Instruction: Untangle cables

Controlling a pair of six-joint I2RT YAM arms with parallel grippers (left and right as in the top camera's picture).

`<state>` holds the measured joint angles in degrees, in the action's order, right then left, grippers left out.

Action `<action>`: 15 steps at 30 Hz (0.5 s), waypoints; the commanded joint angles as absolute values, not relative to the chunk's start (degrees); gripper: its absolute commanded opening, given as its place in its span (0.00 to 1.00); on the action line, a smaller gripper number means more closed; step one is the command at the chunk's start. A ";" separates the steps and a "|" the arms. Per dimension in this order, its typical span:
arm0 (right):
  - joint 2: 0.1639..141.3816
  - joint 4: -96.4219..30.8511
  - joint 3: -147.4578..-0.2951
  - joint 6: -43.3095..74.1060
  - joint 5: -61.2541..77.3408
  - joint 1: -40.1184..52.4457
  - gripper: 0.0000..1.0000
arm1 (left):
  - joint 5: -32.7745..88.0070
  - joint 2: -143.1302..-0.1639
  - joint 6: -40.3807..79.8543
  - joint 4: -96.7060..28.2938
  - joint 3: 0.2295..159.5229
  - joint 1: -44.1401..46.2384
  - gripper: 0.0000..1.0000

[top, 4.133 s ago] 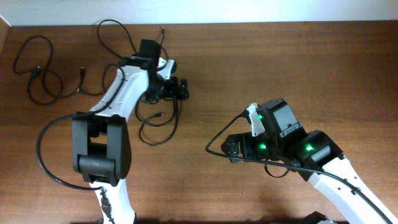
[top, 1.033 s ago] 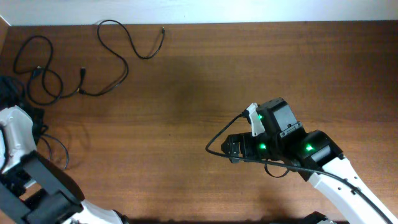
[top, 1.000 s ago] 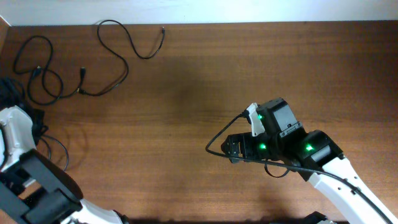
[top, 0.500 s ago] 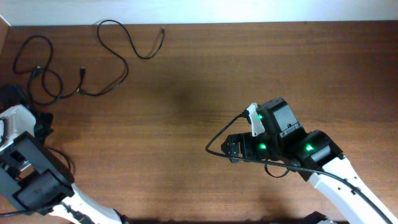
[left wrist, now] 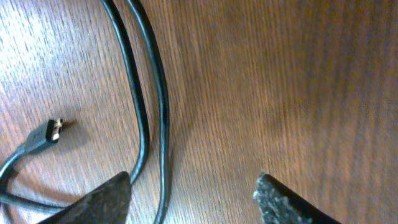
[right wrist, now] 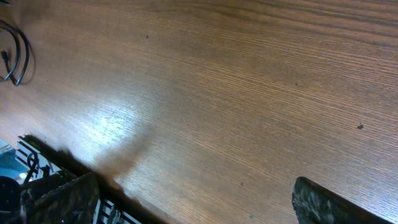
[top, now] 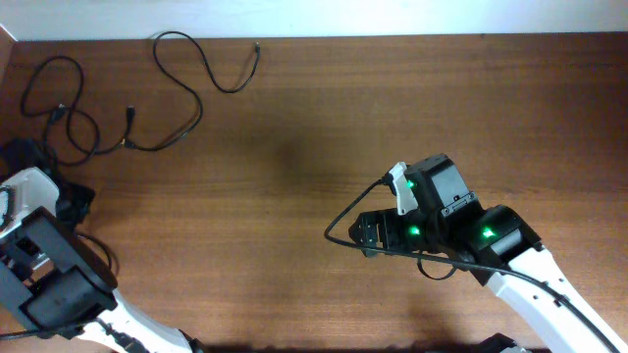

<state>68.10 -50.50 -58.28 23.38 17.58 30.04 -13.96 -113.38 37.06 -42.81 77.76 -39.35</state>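
1. cables: in the overhead view two lie flat on the table (top: pixel 294 147) toward its 10 to 11 o'clock corner. the looped cable (top: pixel 59 111) is nearest 9 o'clock. the long cable (top: pixel 200 108) winds from beside it toward 12 o'clock and ends in a small connector. i cannot tell if the two touch.

2. my left arm (top: pixel 59 284) sits at the 8 o'clock edge of the table, below the looped cable.

3. my left gripper (left wrist: pixel 193 180) is spread wide, with one of its fingers (left wrist: pixel 93 202) at 7 o'clock and the other at 5 o'clock of the wrist view. a strand of cable lies between them and nothing is gripped.

4. in the left wrist view, two strands of a third cable (left wrist: pixel 163 112) run side by side from 12 o'clock down to the 7 o'clock finger. i cannot tell if the finger touches them. a plug (left wrist: pixel 51 129) with a metal tip lies flat at 9 o'clock, apart from the strands.

5. my right arm (top: pixel 491 240) lies at 4 o'clock of the table, well apart from all cables.

6. my right gripper (right wrist: pixel 193 186) is spread wider and holds nothing. bare wood fills its wrist view, apart from black and white equipment at 8 o'clock and a small bend of cable at 10 o'clock. i cannot tell which cable that is.
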 commanded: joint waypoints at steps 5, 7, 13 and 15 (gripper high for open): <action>67.99 -50.33 -58.78 23.18 17.28 29.98 0.98 | -17.41 -114.43 36.38 -39.46 71.55 -41.63 0.81; 67.99 -50.33 -58.78 23.18 17.28 29.98 0.99 | -17.41 -114.43 36.40 -39.40 70.81 -43.07 0.78; 67.99 -50.33 -58.78 23.18 17.28 29.98 0.98 | -10.09 -114.43 36.38 -32.38 65.84 -45.91 0.32; 67.99 -50.33 -58.78 23.18 17.28 29.98 0.98 | -6.24 -114.43 36.40 -28.36 63.59 -45.63 0.13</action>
<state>68.10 -50.48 -58.28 23.42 17.56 30.04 -12.95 -112.38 36.64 -30.65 68.45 -45.47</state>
